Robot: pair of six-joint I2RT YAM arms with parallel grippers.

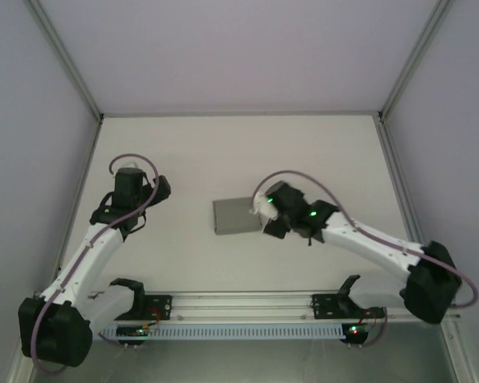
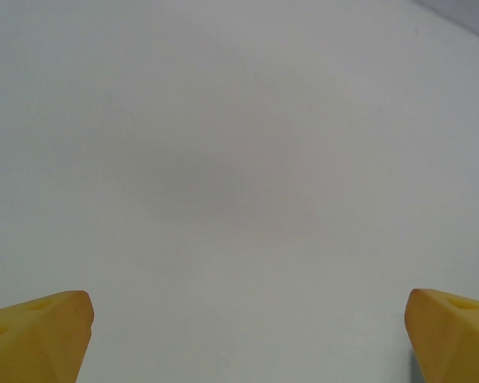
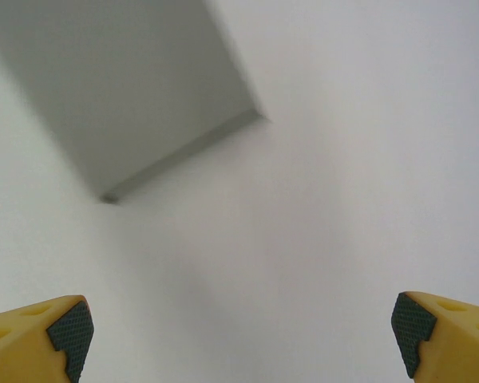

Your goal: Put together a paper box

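On the table (image 1: 176, 159), a closed low grey paper box (image 1: 235, 215)

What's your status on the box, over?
Left end effector open over bare table. Right end effector open, box just ahead, not held. Box looks folded up. Nothing in the way.

Light is even and diffuse, no glare. Top view is soft and low in detail; green LEDs (image 1: 311, 213) bloom slightly. Wrist views are bright and washed out: table (image 2: 239, 96) nearly featureless, with a faint grey shadow patch mid-frame. Box (image 3: 136, 88) edges are blurred in the right wrist view, with soft shadow beside them.
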